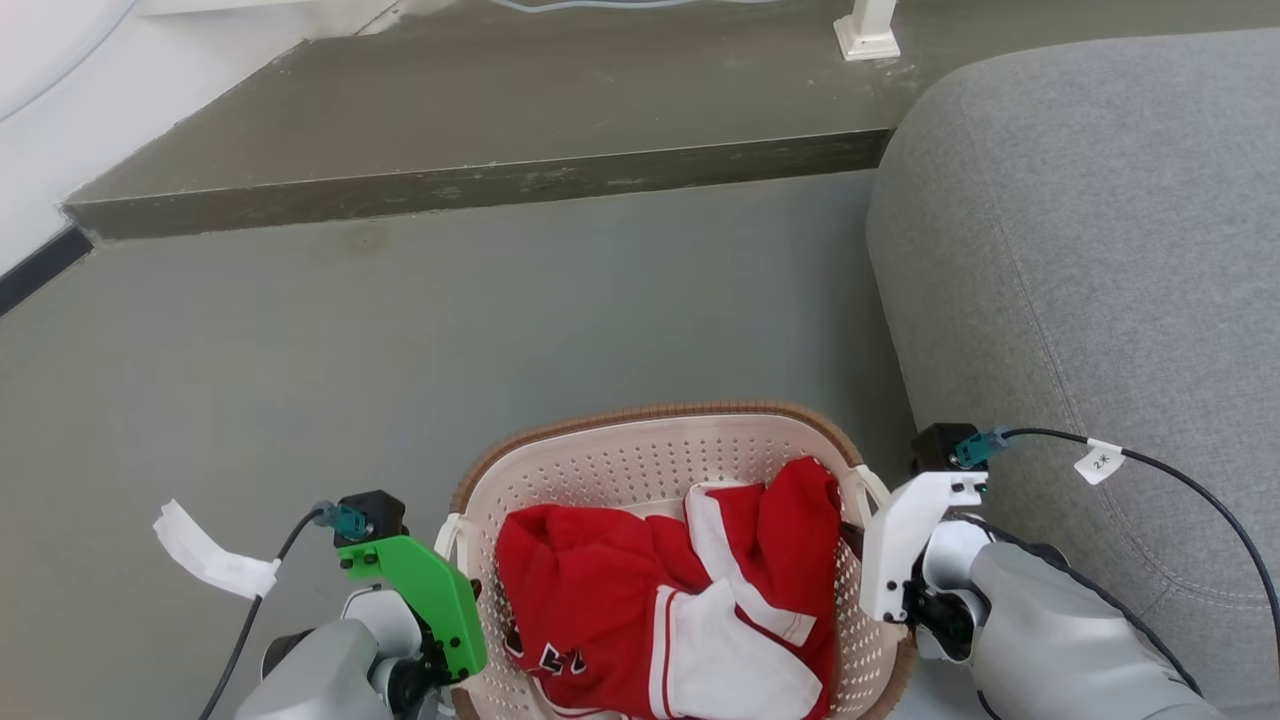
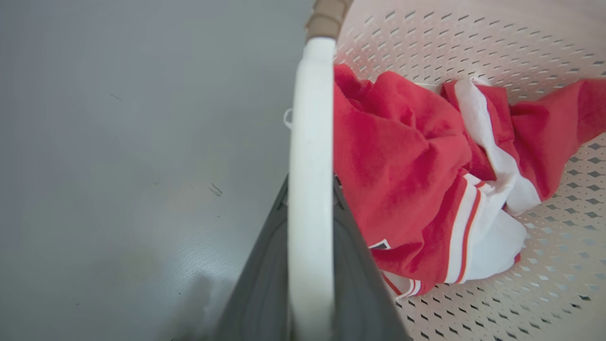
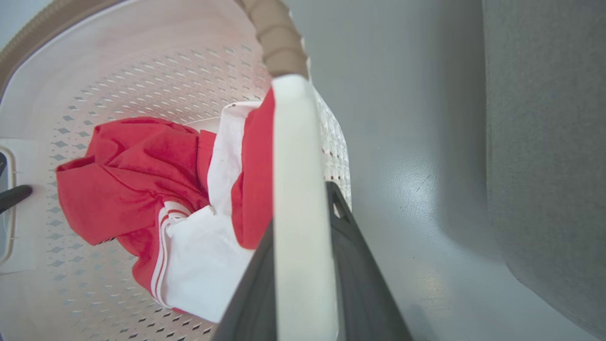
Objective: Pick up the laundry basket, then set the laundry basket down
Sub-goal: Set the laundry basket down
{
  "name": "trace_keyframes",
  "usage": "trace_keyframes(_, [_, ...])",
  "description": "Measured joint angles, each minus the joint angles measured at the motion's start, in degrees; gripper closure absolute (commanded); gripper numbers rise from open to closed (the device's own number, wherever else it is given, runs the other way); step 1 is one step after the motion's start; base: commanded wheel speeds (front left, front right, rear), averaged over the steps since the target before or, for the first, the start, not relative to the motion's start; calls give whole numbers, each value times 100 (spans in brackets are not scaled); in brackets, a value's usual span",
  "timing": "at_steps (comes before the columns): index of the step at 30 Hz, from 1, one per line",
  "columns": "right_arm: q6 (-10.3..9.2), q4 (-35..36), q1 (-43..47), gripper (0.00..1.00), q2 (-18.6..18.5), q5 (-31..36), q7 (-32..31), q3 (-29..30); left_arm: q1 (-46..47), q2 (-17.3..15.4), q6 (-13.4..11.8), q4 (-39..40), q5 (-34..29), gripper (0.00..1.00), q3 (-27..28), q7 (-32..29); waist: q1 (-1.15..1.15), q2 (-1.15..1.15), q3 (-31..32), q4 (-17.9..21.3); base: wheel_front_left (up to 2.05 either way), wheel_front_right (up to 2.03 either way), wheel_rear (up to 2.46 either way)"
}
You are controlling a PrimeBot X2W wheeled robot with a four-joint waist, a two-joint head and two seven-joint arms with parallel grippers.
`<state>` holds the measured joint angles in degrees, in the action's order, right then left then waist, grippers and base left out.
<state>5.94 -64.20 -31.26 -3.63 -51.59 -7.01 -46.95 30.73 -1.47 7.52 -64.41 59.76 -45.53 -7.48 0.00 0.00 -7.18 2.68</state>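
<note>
laundry basket (image 1: 650,460) between the jaws: left jaws pinch its left handle (image 2: 310,142), right jaws its right handle (image 3: 296,166).

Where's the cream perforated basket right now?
Head view, bottom centre: the cream perforated plastic basket lies between the left gripper and right gripper, grey fabric sofa to its right.

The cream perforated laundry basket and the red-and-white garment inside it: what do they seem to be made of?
The cream perforated laundry basket looks like moulded plastic, smooth with regular holes; its brown rim band only imitates weave, probably. The red-and-white garment looks like soft fabric, judging by its folds.
</note>
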Motion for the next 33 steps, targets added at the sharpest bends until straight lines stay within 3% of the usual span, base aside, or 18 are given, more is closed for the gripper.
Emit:
trace_keyframes(13, [0,11,-389,100,1,-40,232,-12,411,-54,0,-14,-3,100,22,250,0,0,-396,2,0,0,0])
trace_keyframes(33, [0,70,-1083,100,1,-7,1053,22,1179,-165,2,45,-105,100,94,916,0,0,-1836,-8,0,0,0])
